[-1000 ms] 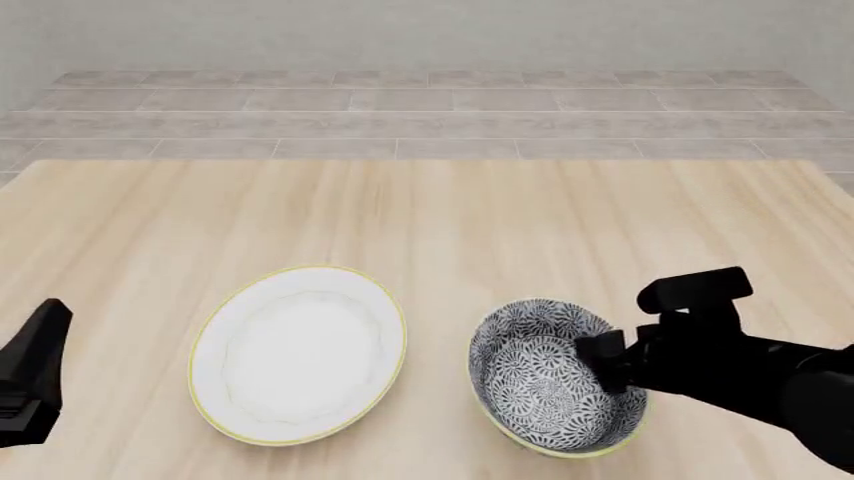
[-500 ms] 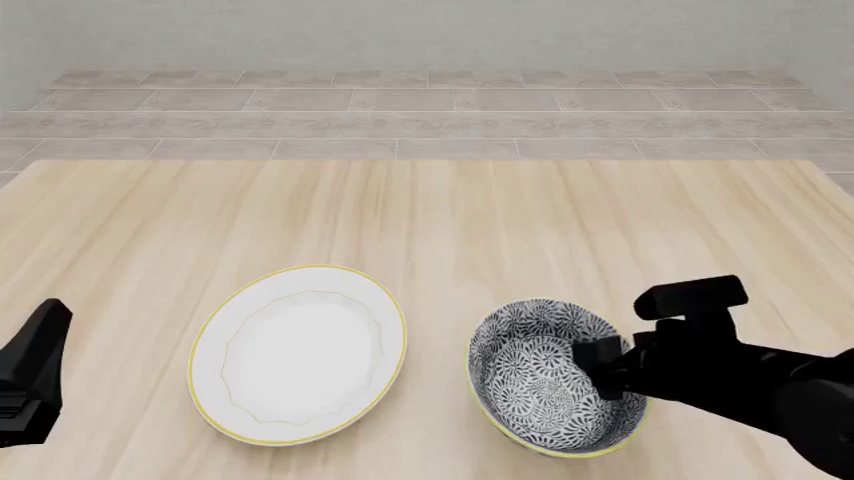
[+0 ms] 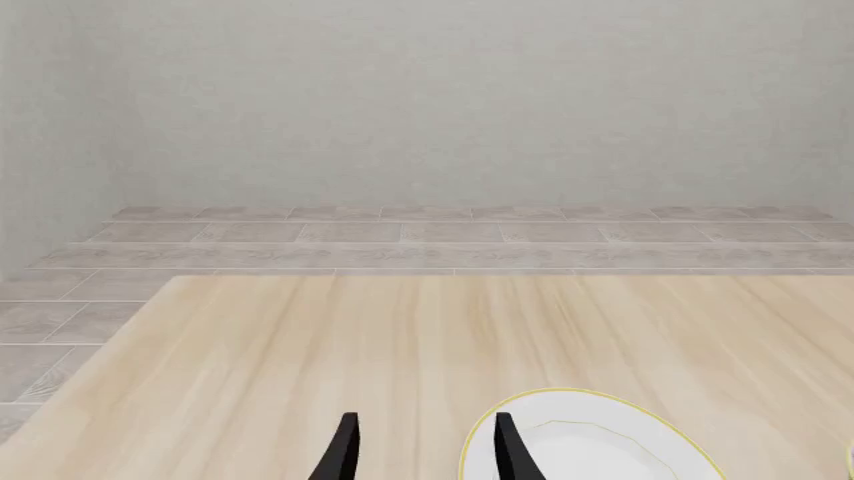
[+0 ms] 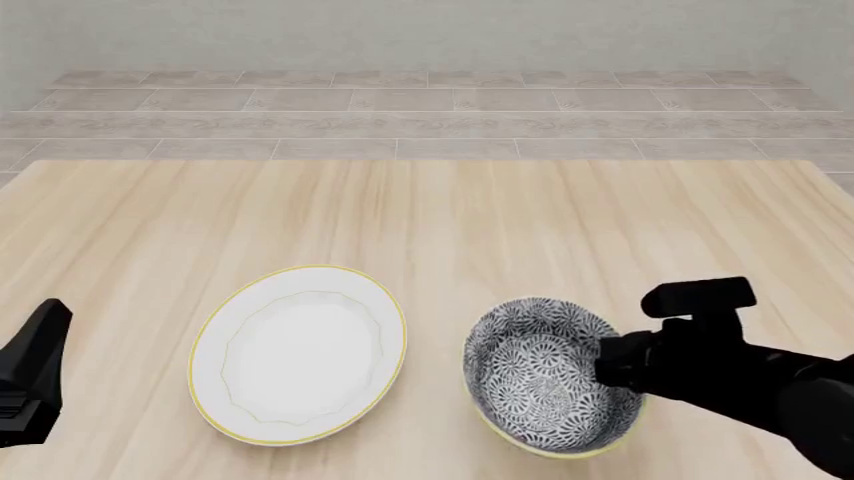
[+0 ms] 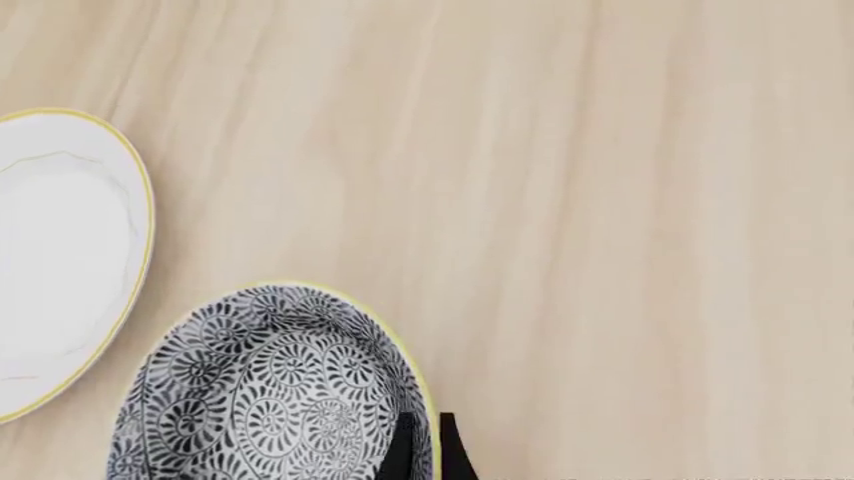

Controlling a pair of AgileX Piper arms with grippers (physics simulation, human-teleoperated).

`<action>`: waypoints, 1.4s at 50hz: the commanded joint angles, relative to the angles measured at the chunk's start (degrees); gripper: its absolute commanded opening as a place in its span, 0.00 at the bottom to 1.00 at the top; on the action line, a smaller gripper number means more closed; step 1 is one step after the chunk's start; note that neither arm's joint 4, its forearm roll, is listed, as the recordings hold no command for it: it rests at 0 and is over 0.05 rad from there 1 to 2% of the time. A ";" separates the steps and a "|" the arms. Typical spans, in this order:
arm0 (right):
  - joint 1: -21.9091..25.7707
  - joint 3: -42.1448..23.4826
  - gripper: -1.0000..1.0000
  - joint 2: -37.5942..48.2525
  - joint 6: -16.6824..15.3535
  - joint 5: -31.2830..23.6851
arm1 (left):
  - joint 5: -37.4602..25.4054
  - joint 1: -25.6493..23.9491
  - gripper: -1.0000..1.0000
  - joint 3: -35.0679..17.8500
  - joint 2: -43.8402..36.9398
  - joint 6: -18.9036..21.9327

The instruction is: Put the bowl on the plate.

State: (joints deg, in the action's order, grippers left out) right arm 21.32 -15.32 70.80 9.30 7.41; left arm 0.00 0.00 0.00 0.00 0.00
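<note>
Front view is showing a pale wooden table [image 4: 441,220] with two dishes lying side by side near its close edge, apart from each other with a strip of bare wood between them. On the left is sitting the plain white round shallow plate [image 4: 296,352] with a thin yellow rim and a faintly scalloped inner ring; nothing is lying in it. To its right is resting the round deep bowl [image 4: 541,374] with a dense dark-blue-and-white floral pattern inside and a pale yellowish rim; it is holding nothing either, and it is sitting on the table, not on the plate. The black right gripper [image 4: 617,362] is reaching in from the right and meeting the bowl's right-hand rim. In the right wrist view the two dark fingers [image 5: 402,452] are standing close together with the bowl's rim between them, one inside the wall and one outside, so the right gripper [image 5: 422,448] is pinching the bowl [image 5: 274,392] at its edge, with the plate [image 5: 64,252] lying just beyond. The left gripper [image 4: 30,372] is hanging at the near left edge, well apart from the plate; in the left wrist view its fingers [image 3: 344,452] are standing parted over bare wood, holding nothing, with the plate [image 3: 603,445] just beside them.
</note>
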 commanded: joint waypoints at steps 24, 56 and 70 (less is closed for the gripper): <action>-2.52 -4.69 0.00 -12.08 -0.73 -10.24 | 0.00 0.00 1.00 0.00 0.00 0.00; 0.96 -15.34 0.00 -23.09 -0.81 -19.78 | 0.00 0.00 1.00 0.00 0.00 0.00; 2.26 -21.08 0.00 -20.33 0.42 -20.22 | 0.00 0.00 1.00 0.00 0.00 0.00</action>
State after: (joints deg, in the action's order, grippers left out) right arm 22.76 -32.59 49.51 9.07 -12.38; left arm 0.00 0.00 0.00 0.00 0.00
